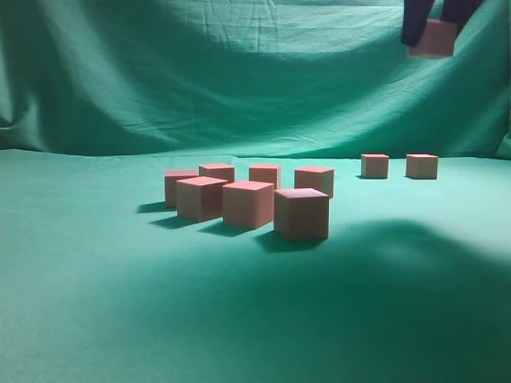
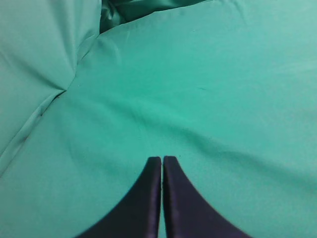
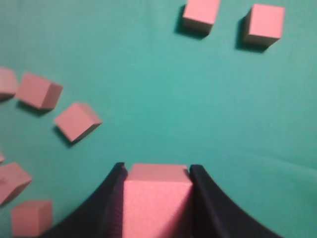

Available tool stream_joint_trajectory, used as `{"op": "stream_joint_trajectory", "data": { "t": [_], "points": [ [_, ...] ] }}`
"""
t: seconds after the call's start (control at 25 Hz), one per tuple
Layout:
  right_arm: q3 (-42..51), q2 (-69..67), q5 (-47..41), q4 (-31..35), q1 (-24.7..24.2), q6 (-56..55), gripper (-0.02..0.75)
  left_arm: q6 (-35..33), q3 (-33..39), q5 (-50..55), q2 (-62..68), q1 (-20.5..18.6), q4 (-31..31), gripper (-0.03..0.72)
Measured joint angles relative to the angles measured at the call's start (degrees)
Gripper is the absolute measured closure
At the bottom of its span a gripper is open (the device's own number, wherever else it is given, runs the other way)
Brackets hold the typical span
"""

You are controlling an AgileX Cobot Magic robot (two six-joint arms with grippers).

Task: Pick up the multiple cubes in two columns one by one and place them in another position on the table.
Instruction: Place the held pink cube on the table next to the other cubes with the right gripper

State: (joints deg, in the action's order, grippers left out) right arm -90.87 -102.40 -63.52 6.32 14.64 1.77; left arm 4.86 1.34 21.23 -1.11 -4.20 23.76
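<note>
**Right wrist view: one cube aloft, bound for the mid-table group**

Right wrist view shows the right gripper [image 3: 156,198] clamped on a cube [image 3: 156,191], carried high above the table [image 1: 96,319] near its far right corner. Two waiting cubes [image 1: 398,165] sit by the far edge; seven placed ones stand mid-table. Best to carry it over to the mid-table group, lower it there, and release only once seated. The left gripper [image 2: 162,163] idles, fingers together.
</note>
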Motion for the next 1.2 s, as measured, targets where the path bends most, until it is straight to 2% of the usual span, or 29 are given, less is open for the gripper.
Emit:
{"op": "stream_joint_trajectory", "data": {
  "t": [0.2, 0.4, 0.68, 0.8, 1.0, 1.2],
  "points": [
    [15.8, 13.1, 6.7, 0.3, 8.4, 1.0, 0.482, 0.0, 0.0, 0.0, 0.0, 0.0, 0.0, 0.688],
    [28.8, 22.0, 11.4, 0.7, 19.8, 5.8, 0.482, 0.0, 0.0, 0.0, 0.0, 0.0, 0.0, 0.688],
    [34.7, 22.2, 13.5, 0.9, 30.8, 8.2, 0.482, 0.0, 0.0, 0.0, 0.0, 0.0, 0.0, 0.688],
    [34.9, 19.3, 15.2, 1.7, 32.9, 8.2, 0.482, 0.0, 0.0, 0.0, 0.0, 0.0, 0.0, 0.688],
    [34.9, 12.8, 19.6, 4.8, 33.0, 8.2, 0.482, 0.0, 0.0, 0.0, 0.0, 0.0, 0.0, 0.688],
    [34.9, 7.8, 24.1, 4.0, 33.0, 8.3, 0.482, 0.0, 0.0, 0.0, 0.0, 0.0, 0.0, 0.688]
  ]
}}
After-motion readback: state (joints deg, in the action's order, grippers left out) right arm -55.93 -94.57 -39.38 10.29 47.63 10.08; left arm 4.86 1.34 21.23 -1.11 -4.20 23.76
